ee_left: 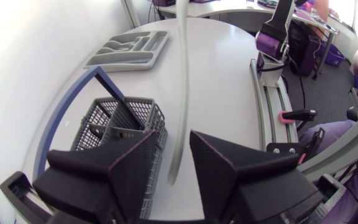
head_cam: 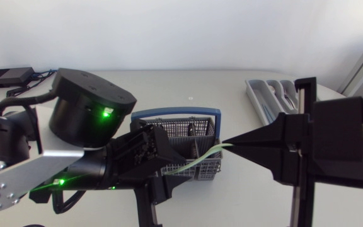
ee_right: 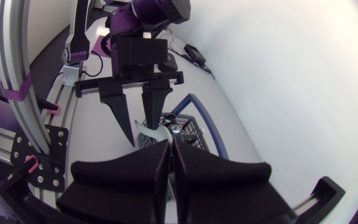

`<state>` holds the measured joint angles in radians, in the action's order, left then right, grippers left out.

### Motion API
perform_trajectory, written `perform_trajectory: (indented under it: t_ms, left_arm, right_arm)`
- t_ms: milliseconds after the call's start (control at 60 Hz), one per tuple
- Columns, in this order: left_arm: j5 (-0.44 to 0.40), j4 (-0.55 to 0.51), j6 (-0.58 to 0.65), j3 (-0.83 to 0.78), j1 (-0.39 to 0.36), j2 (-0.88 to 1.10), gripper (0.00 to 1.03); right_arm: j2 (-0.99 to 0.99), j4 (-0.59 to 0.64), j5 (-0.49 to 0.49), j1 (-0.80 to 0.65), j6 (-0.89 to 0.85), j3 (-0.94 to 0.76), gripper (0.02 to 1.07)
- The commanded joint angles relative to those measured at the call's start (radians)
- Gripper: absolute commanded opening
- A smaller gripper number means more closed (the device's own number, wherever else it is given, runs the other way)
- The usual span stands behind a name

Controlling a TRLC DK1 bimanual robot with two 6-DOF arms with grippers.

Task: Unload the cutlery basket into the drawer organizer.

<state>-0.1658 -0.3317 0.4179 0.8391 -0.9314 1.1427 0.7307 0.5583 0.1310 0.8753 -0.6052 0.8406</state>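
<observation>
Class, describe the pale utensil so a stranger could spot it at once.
Find the grey cutlery basket with the blue handle, mid-table. Just over it, a utensil runs from the open left claw to the right claw, which pinches its end. It alone is pale green, thin and curved.

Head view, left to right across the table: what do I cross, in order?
Small black box → left arm → cutlery basket → drawer organizer → right arm. The pale utensil overlaps the basket, so it is left out of the order.
</observation>
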Motion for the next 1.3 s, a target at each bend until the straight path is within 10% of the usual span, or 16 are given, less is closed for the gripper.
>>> perform_trajectory:
  t_ms: [0,150,450,767,1283]
  left_arm:
    - [-0.015,0.003,-0.01,0.026,0.008,0.005,0.2]
    - [-0.034,0.003,-0.018,0.029,0.028,0.006,0.04]
    - [-0.057,0.0,-0.036,0.032,0.048,0.011,0.04]
    - [-0.063,0.011,-0.077,0.052,0.108,0.009,0.04]
    - [-0.031,0.14,-0.156,0.104,0.18,0.097,0.04]
  right_arm:
    - [0.018,-0.02,0.007,-0.006,0.024,-0.021,0.08]
    - [0.033,-0.026,0.009,-0.007,0.016,-0.025,0.08]
    - [0.055,-0.061,0.004,-0.021,0.022,-0.034,0.09]
    - [0.053,-0.141,0.05,-0.147,0.183,-0.055,0.63]
    - [0.302,-0.276,0.286,-0.226,0.634,0.023,0.64]
